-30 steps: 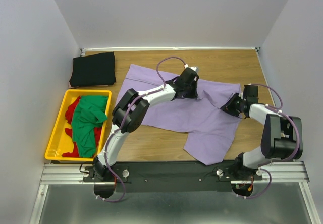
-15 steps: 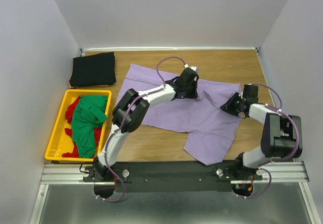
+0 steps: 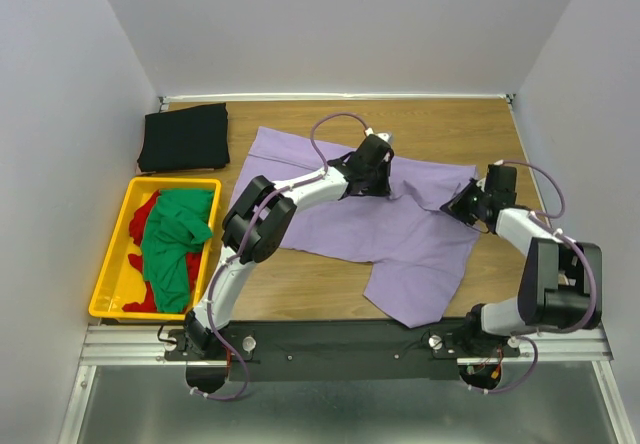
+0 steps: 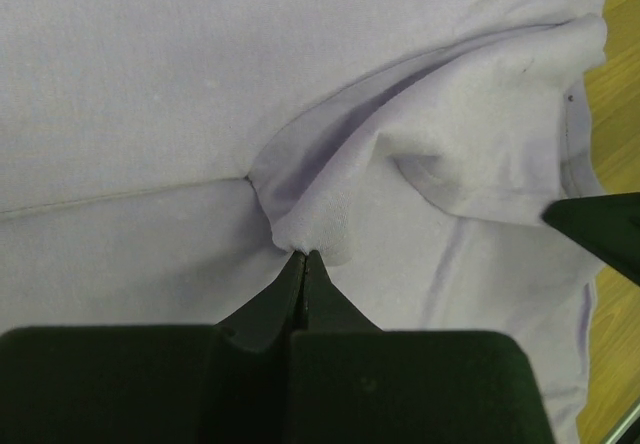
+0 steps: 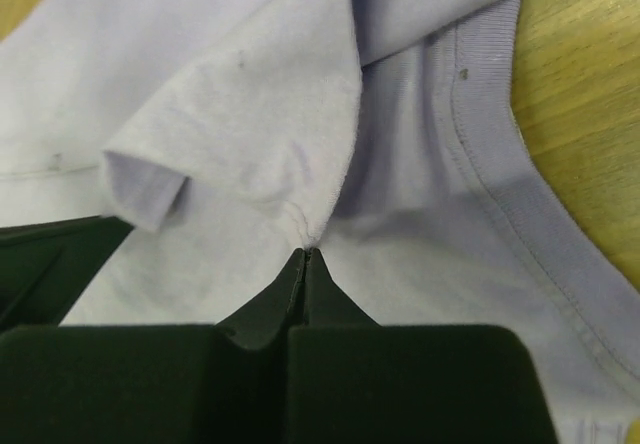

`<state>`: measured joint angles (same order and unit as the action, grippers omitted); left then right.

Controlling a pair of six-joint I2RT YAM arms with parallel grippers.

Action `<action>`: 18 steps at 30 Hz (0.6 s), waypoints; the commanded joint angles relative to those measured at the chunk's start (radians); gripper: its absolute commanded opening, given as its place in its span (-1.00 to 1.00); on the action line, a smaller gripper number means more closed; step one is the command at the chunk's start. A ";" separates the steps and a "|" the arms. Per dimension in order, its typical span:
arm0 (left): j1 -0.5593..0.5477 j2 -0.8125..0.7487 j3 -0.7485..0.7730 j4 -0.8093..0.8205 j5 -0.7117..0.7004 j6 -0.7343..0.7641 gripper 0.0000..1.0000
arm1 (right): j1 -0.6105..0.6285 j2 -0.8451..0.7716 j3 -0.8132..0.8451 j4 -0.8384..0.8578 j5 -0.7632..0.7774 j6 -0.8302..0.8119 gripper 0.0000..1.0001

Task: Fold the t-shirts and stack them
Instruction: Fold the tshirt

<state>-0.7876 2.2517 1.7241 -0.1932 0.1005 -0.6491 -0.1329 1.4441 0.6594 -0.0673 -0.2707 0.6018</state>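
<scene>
Lavender t-shirt (image 3: pixel 340 229) pinched near edges by left claw (image 4: pixel 305 256), right claw (image 5: pixel 305 254).

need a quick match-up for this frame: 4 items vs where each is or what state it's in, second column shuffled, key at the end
1. lavender t-shirt
2. black t-shirt
3. green t-shirt
4. right gripper

A. in the yellow crate
B. shut on purple cloth
C. folded, far-left corner of the table
D. spread out in the middle

Pairs: 1-D, 2-C, 3-A, 4-B
</scene>
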 commanded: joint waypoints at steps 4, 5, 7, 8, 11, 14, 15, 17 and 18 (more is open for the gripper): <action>-0.006 -0.026 0.023 -0.051 0.030 0.040 -1.00 | -0.004 -0.125 0.008 -0.126 0.034 -0.023 -0.99; -0.006 -0.027 0.022 -0.063 0.034 0.045 -1.00 | -0.005 -0.146 0.005 -0.147 0.034 -0.028 -0.99; -0.006 -0.032 0.022 -0.074 0.041 0.054 -1.00 | -0.004 -0.168 0.000 -0.167 0.030 -0.028 -0.99; -0.006 -0.035 0.020 -0.078 0.044 0.060 -1.00 | -0.005 -0.177 -0.003 -0.176 0.028 -0.028 -0.99; -0.006 -0.046 0.015 -0.101 0.056 0.078 -1.00 | -0.004 -0.223 -0.017 -0.207 0.022 -0.023 -0.99; -0.006 -0.056 0.003 -0.120 0.071 0.095 -1.00 | -0.004 -0.261 -0.021 -0.256 0.025 -0.025 -0.99; -0.006 -0.060 0.002 -0.130 0.076 0.104 -1.00 | -0.004 -0.269 -0.023 -0.267 0.022 -0.027 -0.99; -0.006 -0.064 0.000 -0.144 0.079 0.118 -1.00 | -0.004 -0.290 -0.024 -0.295 0.015 -0.028 -0.99; -0.004 -0.064 0.002 -0.152 0.080 0.124 -1.00 | -0.005 -0.295 -0.027 -0.302 0.008 -0.030 -0.99</action>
<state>-0.7876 2.2459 1.7241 -0.2939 0.1452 -0.5713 -0.1329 1.1812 0.6510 -0.2874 -0.2649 0.5838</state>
